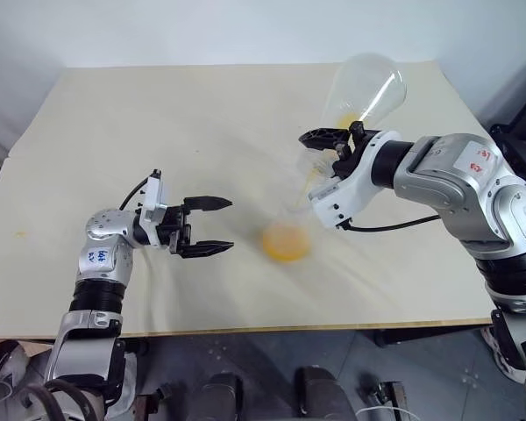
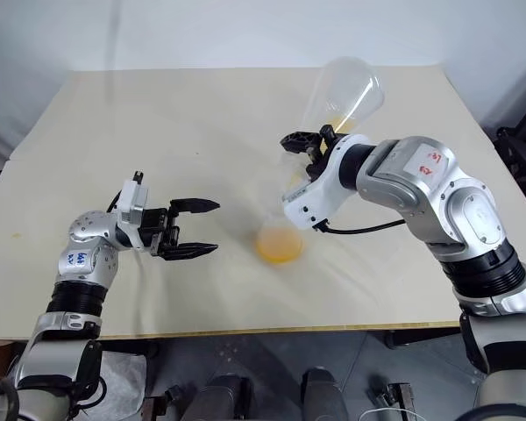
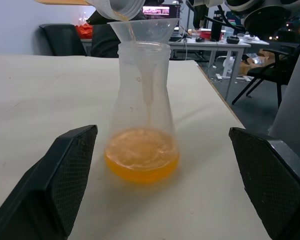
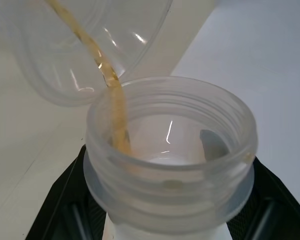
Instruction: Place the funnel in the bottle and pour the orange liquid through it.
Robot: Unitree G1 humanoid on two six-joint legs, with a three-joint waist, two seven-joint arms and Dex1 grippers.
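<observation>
White sticker (image 1: 475, 161) on the silver upper segment of the right arm: red handwritten marks, not legible. White patch (image 1: 98, 256) on the silver wrist segment of the left arm: blue handwritten marks, not legible. Translucent cone-shaped flask (image 3: 142, 125) holding orange liquid: faint raised graduation marks on its wall, too faint to read. No other text, brand or number is readable.
</observation>
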